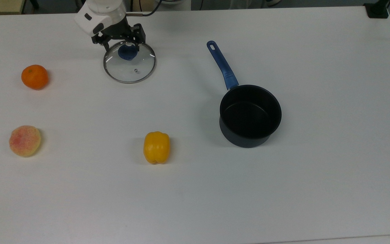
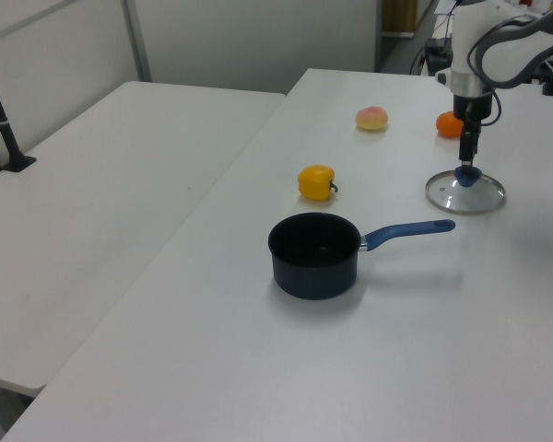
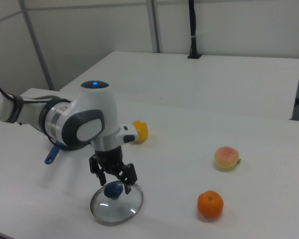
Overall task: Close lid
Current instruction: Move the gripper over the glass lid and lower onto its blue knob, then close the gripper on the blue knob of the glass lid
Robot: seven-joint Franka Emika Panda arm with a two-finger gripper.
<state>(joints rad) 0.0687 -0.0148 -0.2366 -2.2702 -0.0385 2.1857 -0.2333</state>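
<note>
white table (image 1: 317,186), lid (image 1: 129,67) near its edge, open jaws astride knob (image 1: 127,53)

The lid (image 1: 129,62) lies flat on the white tabletop (image 1: 195,189), knob side up, toward the far left of the top view. It is a round disc of clear glass with a thin metal rim, a blue knob (image 1: 127,53) at its centre and a small steam hole (image 1: 135,70) a little nearer the camera in the top view. Through the glass the white surface shows. In the left view it sits at the far right (image 2: 465,191), well apart from anything it could cover; in the right view it lies near the bottom, left of centre (image 3: 116,203).
</note>
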